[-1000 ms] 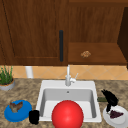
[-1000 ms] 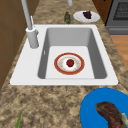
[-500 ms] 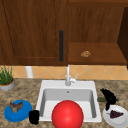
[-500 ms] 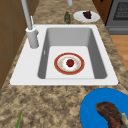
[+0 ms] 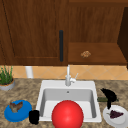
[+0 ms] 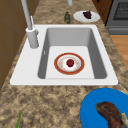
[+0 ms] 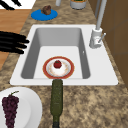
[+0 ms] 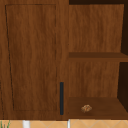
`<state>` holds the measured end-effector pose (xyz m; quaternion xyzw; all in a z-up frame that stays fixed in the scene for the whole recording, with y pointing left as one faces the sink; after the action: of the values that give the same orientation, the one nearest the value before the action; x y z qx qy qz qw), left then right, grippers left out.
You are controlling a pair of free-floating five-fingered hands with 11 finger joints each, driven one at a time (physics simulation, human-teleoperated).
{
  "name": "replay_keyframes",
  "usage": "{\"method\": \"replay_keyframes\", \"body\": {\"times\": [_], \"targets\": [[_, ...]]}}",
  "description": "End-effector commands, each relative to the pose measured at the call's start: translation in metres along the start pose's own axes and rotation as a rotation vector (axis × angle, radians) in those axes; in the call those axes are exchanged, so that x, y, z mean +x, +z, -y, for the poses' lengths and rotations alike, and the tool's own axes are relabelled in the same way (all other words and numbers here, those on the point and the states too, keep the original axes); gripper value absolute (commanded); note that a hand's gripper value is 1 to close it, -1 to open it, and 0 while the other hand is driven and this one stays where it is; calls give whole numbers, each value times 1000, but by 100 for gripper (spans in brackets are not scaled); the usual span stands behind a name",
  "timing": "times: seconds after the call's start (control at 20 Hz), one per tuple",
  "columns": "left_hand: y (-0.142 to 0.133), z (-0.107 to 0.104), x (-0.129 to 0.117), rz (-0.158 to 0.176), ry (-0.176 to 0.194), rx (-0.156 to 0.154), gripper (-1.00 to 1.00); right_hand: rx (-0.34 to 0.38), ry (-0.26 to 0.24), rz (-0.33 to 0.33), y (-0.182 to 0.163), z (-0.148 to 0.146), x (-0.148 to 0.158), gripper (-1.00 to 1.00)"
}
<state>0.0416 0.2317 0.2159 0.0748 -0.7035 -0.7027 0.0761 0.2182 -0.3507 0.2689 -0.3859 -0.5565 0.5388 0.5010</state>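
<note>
1. The sink [image 7: 100, 78] basin is open from above; a red-rimmed plate [image 7: 47, 72] with a strawberry [image 7: 57, 64] sits mid-frame on its floor.
2. The faucet [image 7: 96, 37] blocks the upper right rim.
3. A dark green bottle [image 7: 56, 100] lies on the surface at lower centre, a grape plate [image 7: 30, 105] at lower left.

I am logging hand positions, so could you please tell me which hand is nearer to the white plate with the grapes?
The right hand: it is held up in front of the counter's front edge. The left hand is far across the sink, beside the blue plate.
</note>
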Motion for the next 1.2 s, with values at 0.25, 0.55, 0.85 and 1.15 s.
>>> {"method": "replay_keyframes", "body": {"times": [0.25, 0.55, 0.85, 1.15], "targets": [[0, 0, 0, 0, 0, 0, 0, 219, 56, -40, -1, 3, -26, -100], [0, 0, 0, 0, 0, 0, 0, 352, 62, -95, -33, -9, -29, -100], [0, 0, 0, 0, 0, 0, 0, 465, 35, -144, -55, -3, -19, -100], [0, 0, 0, 0, 0, 0, 0, 471, 93, -196, -96, -30, -20, -100]]}}
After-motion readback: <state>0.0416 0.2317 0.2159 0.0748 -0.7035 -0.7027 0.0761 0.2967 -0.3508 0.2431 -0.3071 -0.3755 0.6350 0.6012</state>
